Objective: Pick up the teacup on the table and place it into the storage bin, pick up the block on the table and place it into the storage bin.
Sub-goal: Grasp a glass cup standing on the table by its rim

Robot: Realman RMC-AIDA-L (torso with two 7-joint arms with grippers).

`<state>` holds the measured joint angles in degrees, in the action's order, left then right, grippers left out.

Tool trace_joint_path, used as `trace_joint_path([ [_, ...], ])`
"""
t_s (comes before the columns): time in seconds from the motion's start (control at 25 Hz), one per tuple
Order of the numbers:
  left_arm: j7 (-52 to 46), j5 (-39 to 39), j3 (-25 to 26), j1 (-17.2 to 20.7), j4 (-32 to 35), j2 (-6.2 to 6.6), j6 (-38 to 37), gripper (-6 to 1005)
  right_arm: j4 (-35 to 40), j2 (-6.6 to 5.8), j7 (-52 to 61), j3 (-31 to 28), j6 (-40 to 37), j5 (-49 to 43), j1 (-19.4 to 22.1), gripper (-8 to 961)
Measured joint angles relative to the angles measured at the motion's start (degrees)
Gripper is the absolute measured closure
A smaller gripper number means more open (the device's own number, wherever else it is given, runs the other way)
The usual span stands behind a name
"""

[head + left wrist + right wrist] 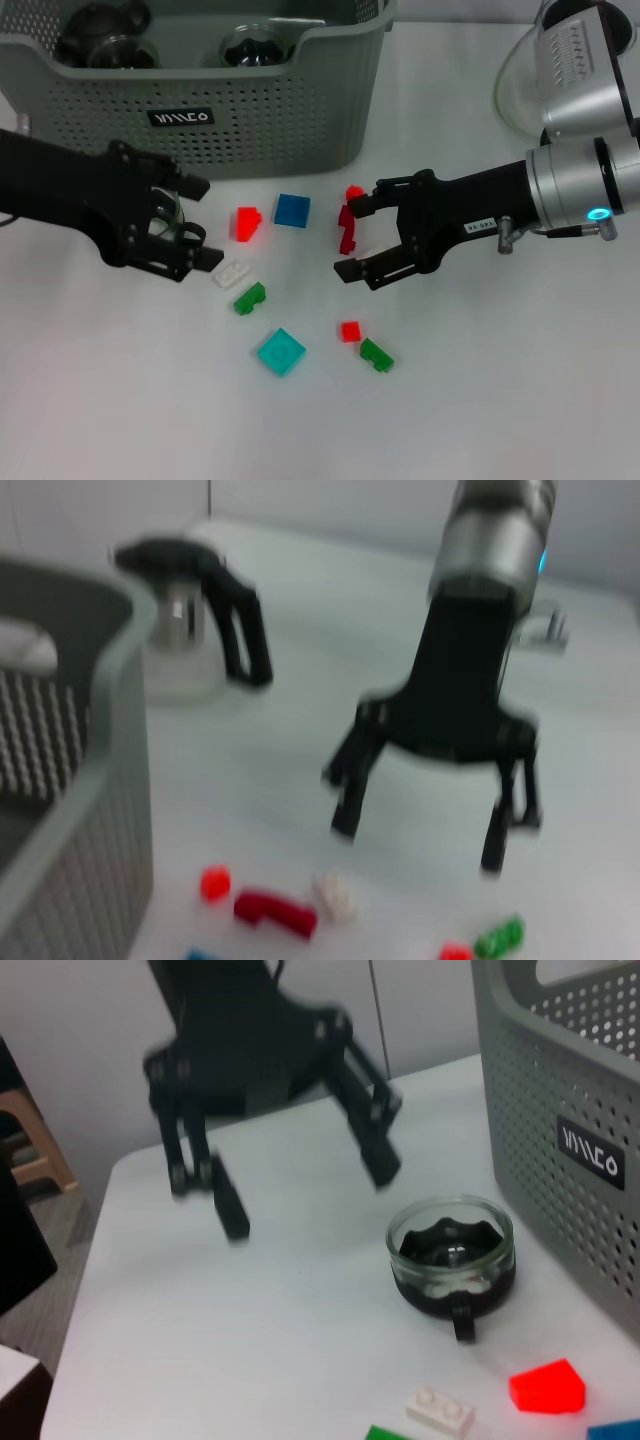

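we hold the left gripper (185, 225) spread over the teacup (451, 1257) to take it for the storage bin (250, 120) just behind, while the right gripper (365, 235) (also open) straddles a dark red block (346, 228).

storage bin (300, 130), black label (181, 117), lettering perhaps "INMCO"
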<state>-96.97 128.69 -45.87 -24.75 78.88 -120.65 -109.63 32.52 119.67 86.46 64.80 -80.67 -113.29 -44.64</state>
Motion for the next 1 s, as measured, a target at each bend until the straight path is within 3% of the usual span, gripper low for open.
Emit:
trace_joint_path([
  [0.32, 0.76, 13.63, -6.91, -0.06, 2.64, -1.65, 6.93, 180, 0.0, 0.43, 1.95, -0.09, 0.0, 0.01, -1.19, 7],
  [0.64, 0.31, 17.88, -7.29, -0.73, 3.19, -1.49, 9.67, 199, -0.69, 0.59, 2.77, -0.16, 0.36, 0.03, -1.54, 6],
  [1.0, -0.46, 23.43, -8.68, -2.23, 3.08, -2.72, 10.94, 221, -2.08, 0.57, 3.28, 1.16, -0.04, -0.01, -2.73, 6],
])
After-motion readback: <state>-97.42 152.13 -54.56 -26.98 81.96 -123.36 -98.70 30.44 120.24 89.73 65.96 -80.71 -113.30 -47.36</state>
